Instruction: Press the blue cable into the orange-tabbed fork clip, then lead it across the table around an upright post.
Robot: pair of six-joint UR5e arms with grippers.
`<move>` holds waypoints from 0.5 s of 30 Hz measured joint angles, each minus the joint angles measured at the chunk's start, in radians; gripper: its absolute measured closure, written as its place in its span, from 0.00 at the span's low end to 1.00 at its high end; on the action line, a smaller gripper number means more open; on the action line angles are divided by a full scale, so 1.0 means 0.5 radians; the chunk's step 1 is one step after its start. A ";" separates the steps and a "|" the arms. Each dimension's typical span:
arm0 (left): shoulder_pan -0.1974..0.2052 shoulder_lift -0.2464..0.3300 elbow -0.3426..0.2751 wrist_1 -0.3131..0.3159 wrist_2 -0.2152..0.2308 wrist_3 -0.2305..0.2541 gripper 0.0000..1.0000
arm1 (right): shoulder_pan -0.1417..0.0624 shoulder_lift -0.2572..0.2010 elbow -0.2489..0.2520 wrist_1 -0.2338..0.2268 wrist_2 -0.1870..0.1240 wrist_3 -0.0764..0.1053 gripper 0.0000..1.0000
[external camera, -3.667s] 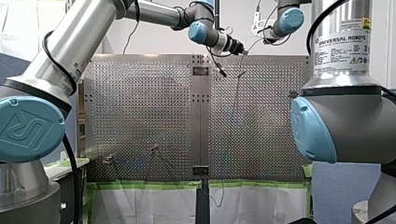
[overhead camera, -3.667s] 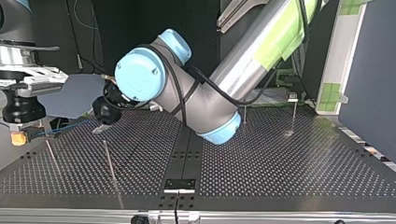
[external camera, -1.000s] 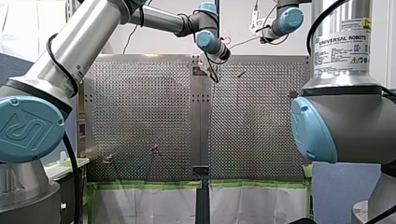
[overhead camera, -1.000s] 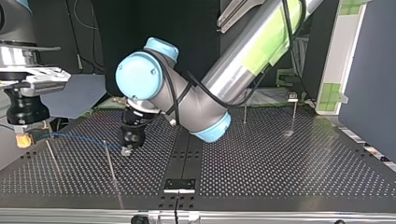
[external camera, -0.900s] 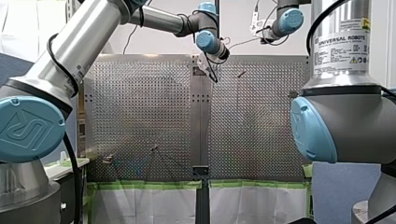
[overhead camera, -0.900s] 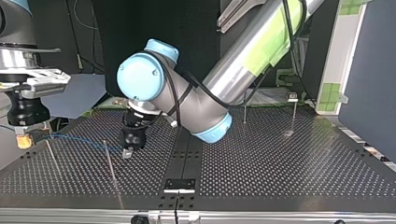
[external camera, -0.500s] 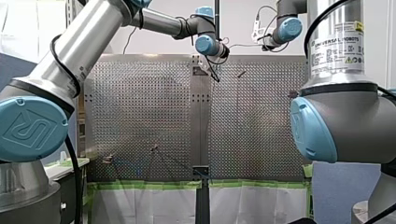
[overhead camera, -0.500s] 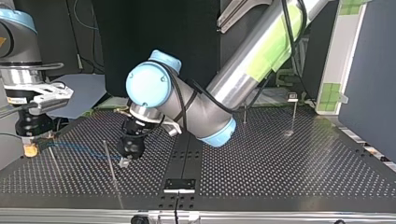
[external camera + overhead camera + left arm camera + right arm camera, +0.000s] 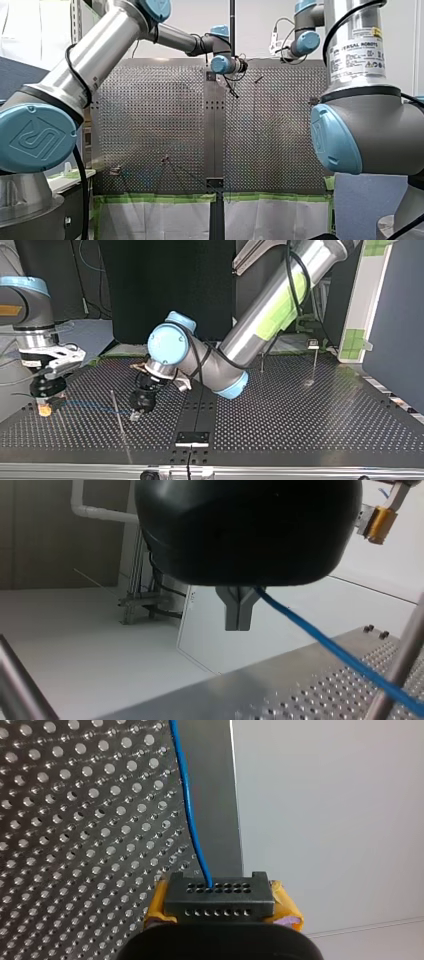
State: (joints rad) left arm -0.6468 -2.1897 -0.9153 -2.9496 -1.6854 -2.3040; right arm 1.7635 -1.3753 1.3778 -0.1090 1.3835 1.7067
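Here one blue cable (image 9: 310, 629) spans two arms' jaws.

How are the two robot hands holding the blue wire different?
My left gripper has bare metal fingers; my right gripper has yellow pads. The left one pinches the blue cable partway along; the right one clamps the black plug at its end. The left one is beside a thin post; the right one at the table's edge. Both are shut, joined by one cable.
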 joint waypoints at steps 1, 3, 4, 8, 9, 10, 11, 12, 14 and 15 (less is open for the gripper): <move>0.005 -0.009 0.000 0.016 0.005 0.001 1.00 | -0.001 0.016 -0.015 -0.006 0.001 0.002 1.00; 0.016 -0.028 0.000 0.048 0.019 0.006 1.00 | -0.003 0.050 -0.047 -0.019 0.004 0.005 1.00; 0.020 -0.037 0.000 0.064 0.028 0.009 1.00 | -0.005 0.066 -0.059 -0.024 0.004 0.006 1.00; 0.032 -0.082 0.000 0.117 0.068 0.023 1.00 | -0.020 0.139 -0.091 -0.038 0.008 0.008 1.00; 0.033 -0.092 0.000 0.122 0.074 0.026 1.00 | -0.024 0.154 -0.094 -0.042 0.008 0.008 1.00; 0.033 -0.102 0.000 0.126 0.079 0.028 1.00 | -0.028 0.170 -0.095 -0.047 0.009 0.008 1.00; 0.034 -0.115 0.000 0.129 0.083 0.032 1.00 | -0.033 0.191 -0.097 -0.055 0.009 0.008 1.00; 0.034 -0.124 0.000 0.130 0.085 0.035 1.00 | -0.037 0.207 -0.098 -0.062 0.009 0.009 1.00; 0.037 -0.146 0.000 0.130 0.089 0.044 1.00 | -0.047 0.241 -0.099 -0.074 0.008 0.010 1.00; 0.038 -0.155 0.000 0.129 0.090 0.048 1.00 | -0.051 0.256 -0.099 -0.078 0.008 0.010 1.00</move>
State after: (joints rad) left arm -0.6276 -2.2671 -0.9153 -2.8852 -1.6402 -2.2799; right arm 1.7380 -1.2473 1.3283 -0.1478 1.3875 1.7118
